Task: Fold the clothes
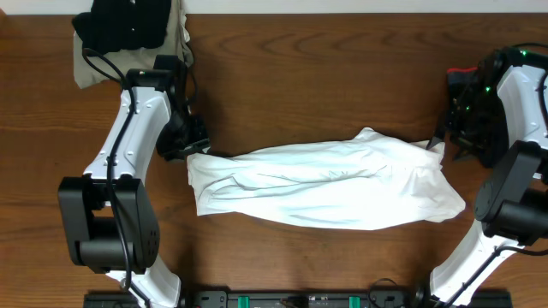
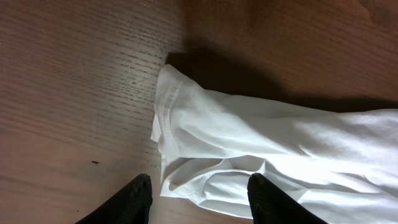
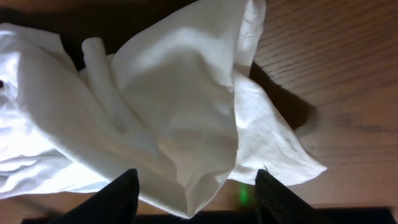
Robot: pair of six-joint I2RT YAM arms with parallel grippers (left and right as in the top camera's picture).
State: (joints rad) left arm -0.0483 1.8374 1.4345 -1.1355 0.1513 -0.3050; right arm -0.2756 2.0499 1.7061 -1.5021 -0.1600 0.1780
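Your left gripper (image 2: 200,200) hangs spread over the left end of the white shirt (image 1: 325,184). Your right gripper (image 3: 196,200) is spread over its right end. The shirt lies bunched mid-table (image 1: 342,77).

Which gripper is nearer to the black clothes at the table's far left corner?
Left. The left gripper is at the white shirt's left end, close to the black clothes; the right gripper is at the shirt's right end, far from them.

Bright pictures, the right wrist view blurred; dark shadows behind the shirt (image 2: 261,134).
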